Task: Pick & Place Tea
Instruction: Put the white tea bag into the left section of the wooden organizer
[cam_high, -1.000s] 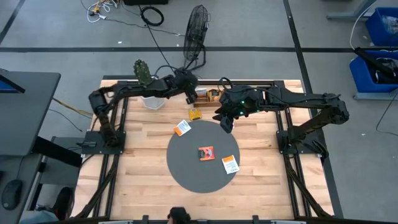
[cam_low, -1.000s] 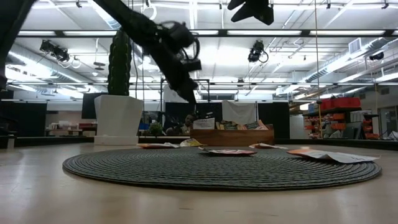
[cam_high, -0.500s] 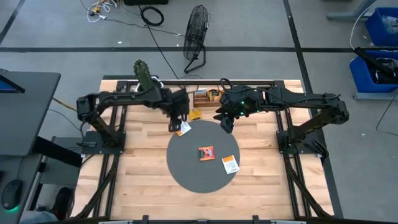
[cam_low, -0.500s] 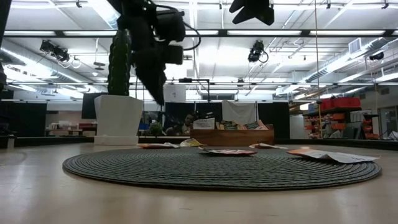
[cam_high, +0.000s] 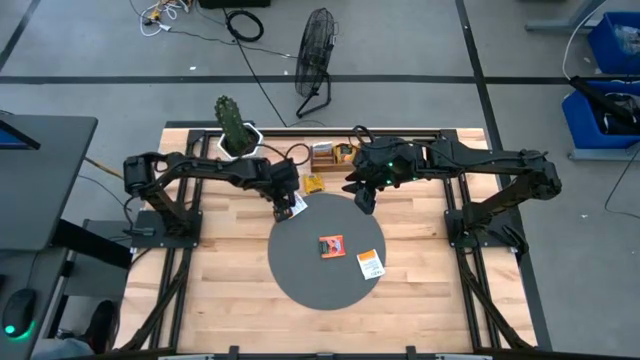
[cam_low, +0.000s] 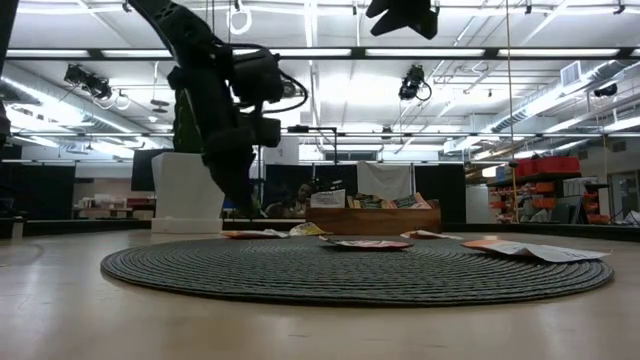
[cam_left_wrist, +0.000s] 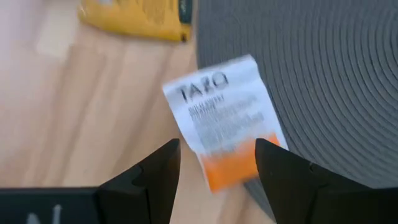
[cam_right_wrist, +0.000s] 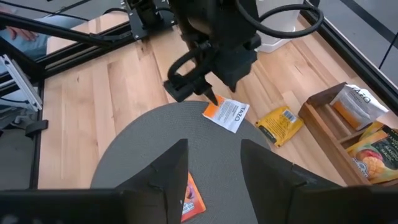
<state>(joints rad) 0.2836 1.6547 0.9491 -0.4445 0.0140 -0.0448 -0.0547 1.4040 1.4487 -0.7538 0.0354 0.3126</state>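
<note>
A white tea sachet with an orange end (cam_left_wrist: 224, 118) lies across the far-left edge of the round grey mat (cam_high: 310, 275), partly on the wood. My left gripper (cam_left_wrist: 214, 165) points steeply down just above it, open, its fingers on either side of the orange end without touching; the right wrist view shows this gripper (cam_right_wrist: 208, 96) over the sachet (cam_right_wrist: 229, 114). An orange sachet (cam_high: 331, 246) and a white-and-orange one (cam_high: 371, 264) lie flat on the mat. My right gripper (cam_high: 364, 200) hangs open, high over the mat's far edge, with nothing between its fingers.
A yellow sachet (cam_high: 314, 184) lies on the wood beside the mat. A brown wooden tray (cam_right_wrist: 323, 106) with more sachets stands at the far edge. A cactus in a white pot (cam_high: 235, 128) stands far left. Bare wood lies left, right and near of the mat.
My left gripper has come from beside the tray at the far edge toward the near edge and down, to the white-and-orange sachet at the mat's edge. It has tipped to point more steeply down. The sachets lie as before.
</note>
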